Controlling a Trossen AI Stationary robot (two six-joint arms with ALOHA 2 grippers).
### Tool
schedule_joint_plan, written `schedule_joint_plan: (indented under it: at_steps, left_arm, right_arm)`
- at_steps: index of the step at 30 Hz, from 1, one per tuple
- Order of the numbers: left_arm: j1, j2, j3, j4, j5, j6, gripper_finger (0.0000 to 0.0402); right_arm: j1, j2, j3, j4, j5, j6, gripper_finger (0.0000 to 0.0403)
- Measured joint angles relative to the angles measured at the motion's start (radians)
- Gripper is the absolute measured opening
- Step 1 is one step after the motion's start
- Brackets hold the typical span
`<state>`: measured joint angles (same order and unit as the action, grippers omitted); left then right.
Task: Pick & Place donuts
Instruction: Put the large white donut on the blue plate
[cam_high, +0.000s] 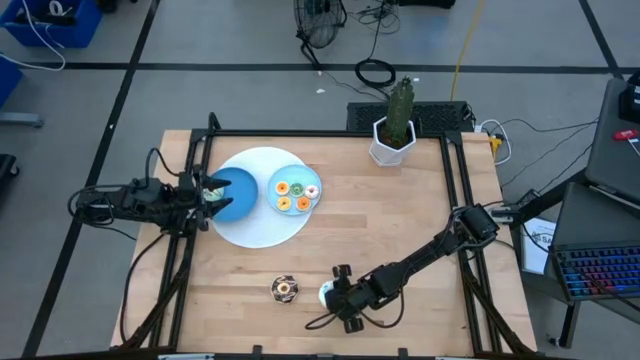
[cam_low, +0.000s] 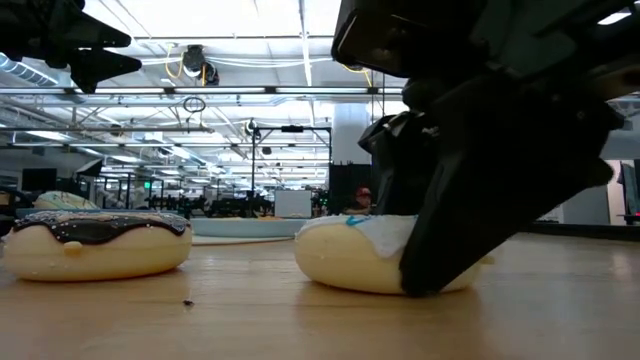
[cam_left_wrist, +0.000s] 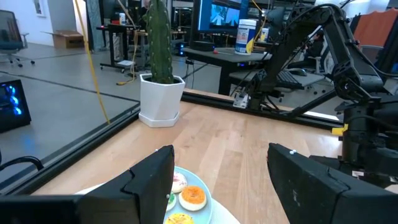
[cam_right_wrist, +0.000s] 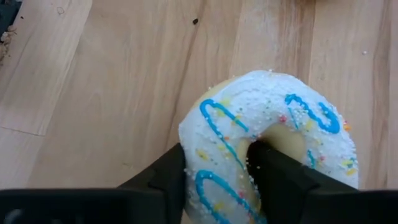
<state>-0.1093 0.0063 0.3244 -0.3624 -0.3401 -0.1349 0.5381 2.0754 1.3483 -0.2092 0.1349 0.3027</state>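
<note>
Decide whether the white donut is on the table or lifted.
On the table: the white donut rests flat on the wood, right gripper fingers straddling its rim.

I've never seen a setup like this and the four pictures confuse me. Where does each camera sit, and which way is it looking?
High view: above the table, looking straight down; both arms show.
Low view: at tabletop height, looking level at the white donut and chocolate donut; the right hand comes from above.
Left wrist view: on the left arm, looking past its hand toward the cactus pot.
Right wrist view: on the right arm, over the white donut; its fingers pinch the ring.
Shared: low and right wrist views both show the white donut.
</note>
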Motion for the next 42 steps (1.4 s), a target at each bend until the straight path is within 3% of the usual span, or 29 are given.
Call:
schedule_joint_plan:
  at_steps: [7, 15, 42]
  left_arm:
    - [0.0, 0.0, 0.0, 0.0, 0.0, 0.0, 0.0257]
    - [0.0, 0.0, 0.0, 0.0, 0.0, 0.0, 0.0257]
    - [0.0, 0.0, 0.0, 0.0, 0.0, 0.0, 0.0257]
  right_arm:
    - [-0.001, 0.0, 0.0, 0.001, 0.0, 0.0, 0.0089]
    - [-0.001, 0.0, 0.0, -0.001, 0.0, 0.0, 0.0042]
    - [0.002, -0.098, -0.002, 0.024, -0.011, -0.083, 0.0024]
